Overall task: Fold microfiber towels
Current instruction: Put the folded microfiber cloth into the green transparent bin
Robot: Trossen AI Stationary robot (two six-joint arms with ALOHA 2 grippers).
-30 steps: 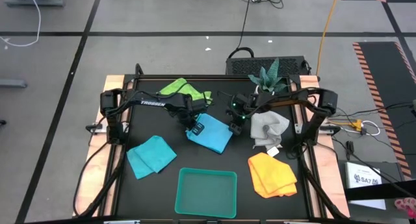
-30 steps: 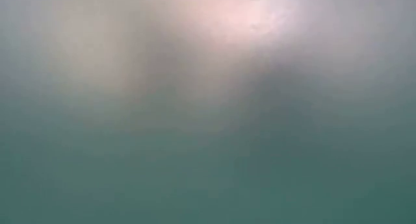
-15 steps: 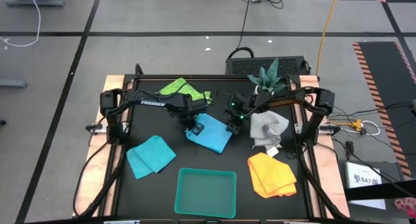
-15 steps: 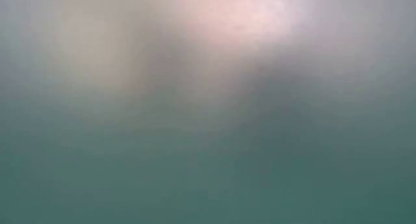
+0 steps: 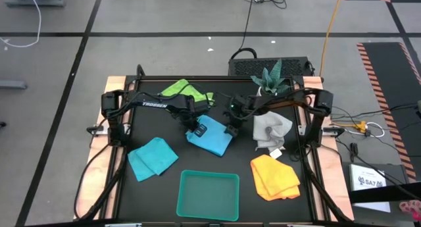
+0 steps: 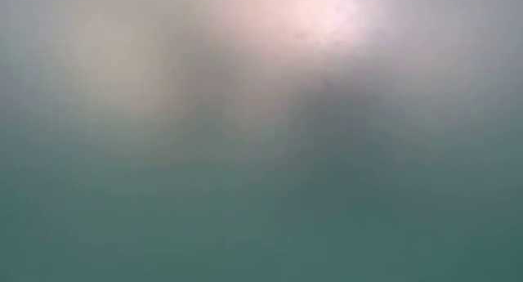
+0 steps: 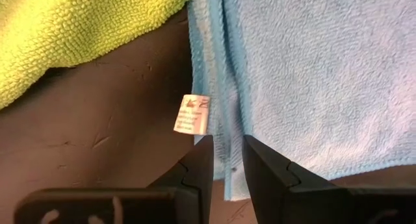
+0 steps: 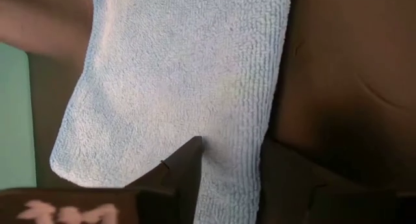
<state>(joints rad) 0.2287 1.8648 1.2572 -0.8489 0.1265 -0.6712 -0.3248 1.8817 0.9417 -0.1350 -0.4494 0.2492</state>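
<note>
Turquoise towel [image 5: 212, 136] lies mid-table between both grippers. High view alone shows whole layout: lime towel [image 5: 186, 90] behind, second turquoise towel [image 5: 152, 157] front-left, tray [image 5: 209, 195] in front. Left wrist view shows left gripper [image 7: 226, 160] part open at towel's edge beside white tag [image 7: 194, 114]. Right wrist view shows right gripper [image 8: 227, 160] straddling opposite edge, fingers narrowly apart, grip unclear. Low view blurred. Right arm shifted slightly leftward since earlier.

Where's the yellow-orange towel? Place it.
High view: the yellow-orange towel lies on the table's right side, between the teal tray and the grey-white towel.
</note>
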